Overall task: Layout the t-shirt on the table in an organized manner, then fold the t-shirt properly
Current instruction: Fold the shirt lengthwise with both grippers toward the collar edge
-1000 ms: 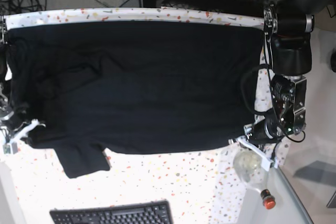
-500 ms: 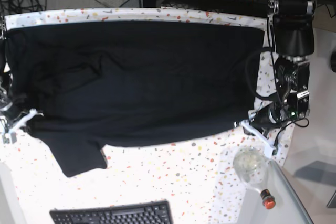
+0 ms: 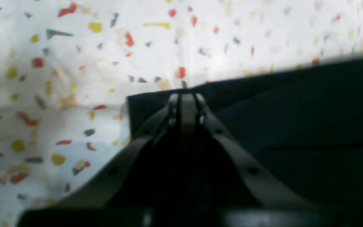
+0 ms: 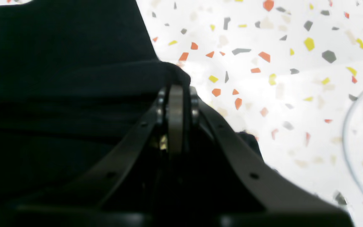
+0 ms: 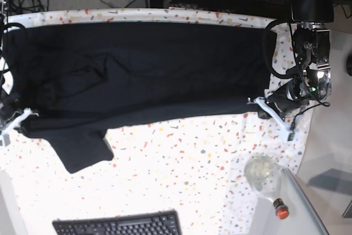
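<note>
t-shirt (image 5: 137,70) spread on table (image 5: 192,169) | left gripper (image 3: 184,94), right gripper (image 4: 175,90) clenched on hem | no writing legible

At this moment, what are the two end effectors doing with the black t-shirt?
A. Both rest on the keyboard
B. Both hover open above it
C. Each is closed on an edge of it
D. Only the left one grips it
C: in the wrist views the left end effector and the right end effector are each pinched shut on the t-shirt, at opposite ends of its near edge on the table.
</note>
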You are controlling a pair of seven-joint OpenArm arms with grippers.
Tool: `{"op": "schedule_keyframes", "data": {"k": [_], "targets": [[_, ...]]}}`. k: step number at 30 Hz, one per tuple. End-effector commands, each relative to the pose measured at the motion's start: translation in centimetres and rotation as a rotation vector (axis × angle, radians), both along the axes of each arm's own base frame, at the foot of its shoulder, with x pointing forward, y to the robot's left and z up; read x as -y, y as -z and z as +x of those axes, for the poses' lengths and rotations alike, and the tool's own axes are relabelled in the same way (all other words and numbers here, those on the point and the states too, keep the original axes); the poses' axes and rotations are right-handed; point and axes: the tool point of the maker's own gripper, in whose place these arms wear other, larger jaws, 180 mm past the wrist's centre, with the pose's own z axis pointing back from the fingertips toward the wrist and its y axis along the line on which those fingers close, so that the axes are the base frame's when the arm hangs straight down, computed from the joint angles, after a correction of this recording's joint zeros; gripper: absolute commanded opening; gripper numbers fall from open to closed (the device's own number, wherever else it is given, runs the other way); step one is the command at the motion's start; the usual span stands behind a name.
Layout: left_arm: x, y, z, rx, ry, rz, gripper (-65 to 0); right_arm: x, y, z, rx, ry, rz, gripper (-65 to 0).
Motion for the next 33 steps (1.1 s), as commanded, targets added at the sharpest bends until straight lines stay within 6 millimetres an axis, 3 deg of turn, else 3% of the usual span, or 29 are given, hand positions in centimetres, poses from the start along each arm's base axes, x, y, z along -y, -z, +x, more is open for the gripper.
{"op": "schedule_keyframes", "data": {"k": [1,6,17,26,33], "targets": [[-1.7,-1.9,0.5,0.035,-0.023,0.035,-65.0,1.3,-2.1,0.8,0.049,0.012,-0.022,-65.0],[-1.9,-2.9,-1.1,0.034,-0.017,0.057,-65.0,1.4,-2.3,-1.1,-0.005,0.031,-0.02,-65.0],[-2.3,0.1,-5.5,-0.07,-0.019,0.064,-65.0,0.7,-0.6,-6.3,-0.122,0.087,0.016,-65.0],[-2.2,0.8,-6.1,-0.095,-0.015,0.07,-65.0,0.1,0.9,-9.3,-0.218,0.072,0.007,-65.0],[-2.8,2.8,-7.0,-0.156,-0.044,0.052,-65.0,-0.6,2.1,-10.5,-0.274,0.074,0.025,-65.0]]}}
